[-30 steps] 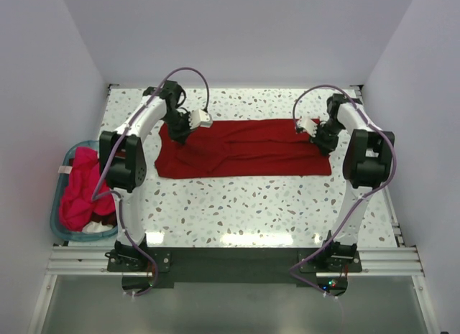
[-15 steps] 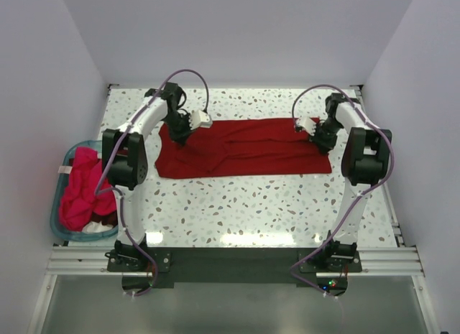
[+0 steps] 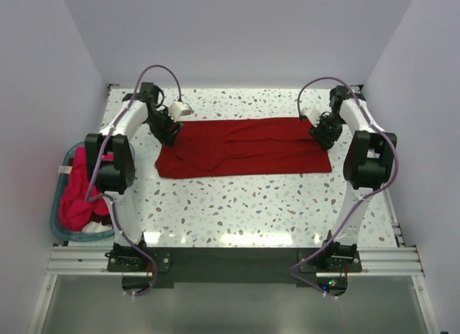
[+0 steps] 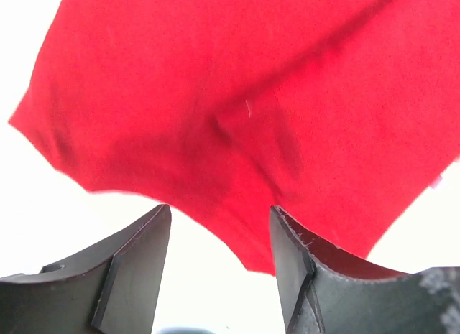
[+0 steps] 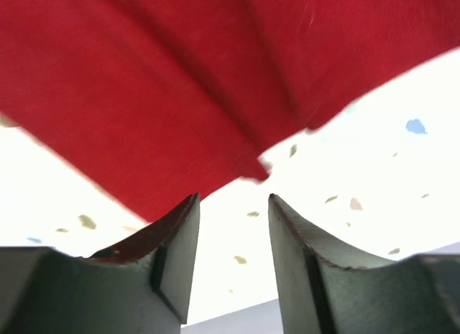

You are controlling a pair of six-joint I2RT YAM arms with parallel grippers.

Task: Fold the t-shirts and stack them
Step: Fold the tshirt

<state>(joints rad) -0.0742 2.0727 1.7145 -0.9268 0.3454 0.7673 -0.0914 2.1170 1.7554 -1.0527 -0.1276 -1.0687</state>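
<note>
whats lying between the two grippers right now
The crimson t-shirt, spread out on the table, fills the stretch from the left gripper to the right gripper; nothing else lies there. The top external view shows it.

No readable text, labels, brands or numbers in any view.

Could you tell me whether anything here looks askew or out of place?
The crimson t-shirt lies as a long strip, but both short ends slant outward toward the near edge and creases run along it, so the fold is not square. The pinkish-red shirts sit heaped in the teal basket. Nothing else stands out.
</note>
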